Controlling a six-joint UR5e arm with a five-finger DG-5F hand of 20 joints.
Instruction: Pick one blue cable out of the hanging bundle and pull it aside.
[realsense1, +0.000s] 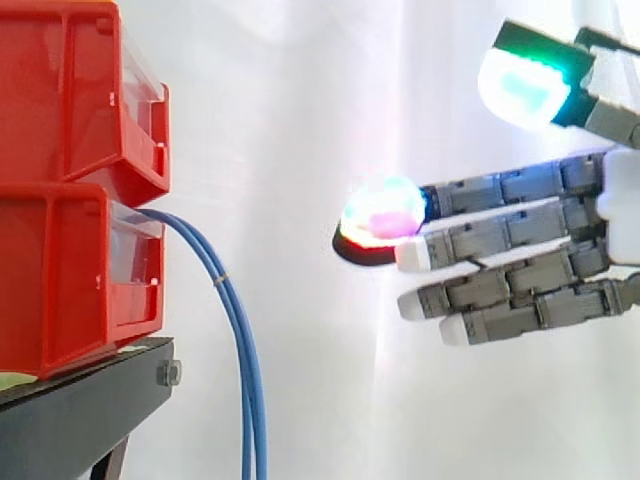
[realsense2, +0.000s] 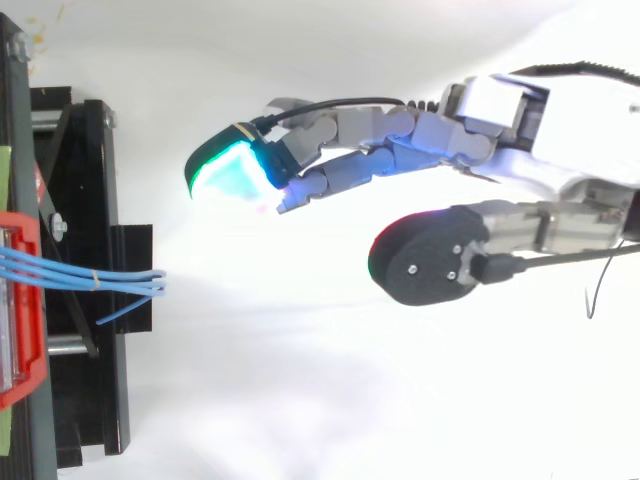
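Well apart from the spread, empty robot hand (realsense1: 510, 232), the blue cables (realsense1: 244, 360) hang untouched.

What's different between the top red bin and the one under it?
The blue cables hang out of the lower bin; the upper bin shows none. The lower bin rests on the black stand; the upper bin sits on the lower one. Both are red with clear fronts.

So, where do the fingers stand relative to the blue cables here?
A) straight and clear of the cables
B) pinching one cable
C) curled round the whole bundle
A: the hand has its fingers stretched straight toward the blue cables, with open space between them in both views.
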